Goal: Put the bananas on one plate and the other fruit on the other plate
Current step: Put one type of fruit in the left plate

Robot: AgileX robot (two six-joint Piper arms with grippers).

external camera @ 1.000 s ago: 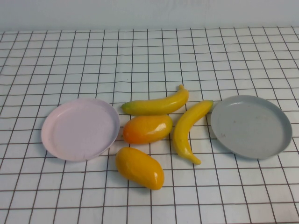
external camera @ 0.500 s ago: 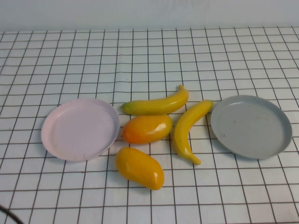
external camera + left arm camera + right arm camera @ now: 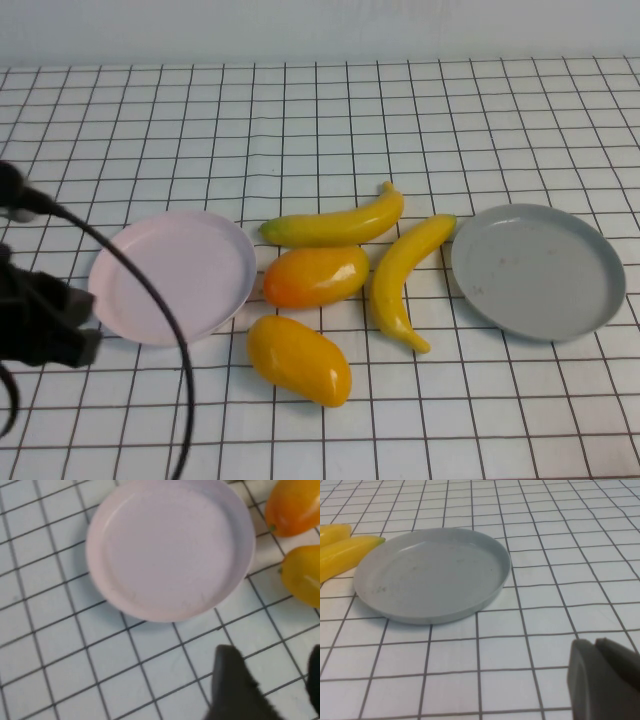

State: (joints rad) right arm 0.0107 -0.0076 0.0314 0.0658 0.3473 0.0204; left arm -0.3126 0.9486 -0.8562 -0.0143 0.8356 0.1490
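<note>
High view: my left gripper (image 3: 45,325) hangs beside the empty pale pink round plate (image 3: 172,276); two curved yellow bananas (image 3: 335,225) and two plump orange-yellow oval fruits (image 3: 299,359) lie untouched on the gridded bench (image 3: 320,120) between it and the grey round plate (image 3: 537,270).

Left wrist view: jaws apart, empty. First pick pending.

Right wrist view: right gripper (image 3: 605,680) near the grey plate, jaws together.

White table cover (image 3: 330,110) with black grid lines; pale back wall (image 3: 320,30).

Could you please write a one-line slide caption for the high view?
Left pincer open beside empty pink plate; bananas and mangoes between it and grey plate; right pincer out of view.
</note>
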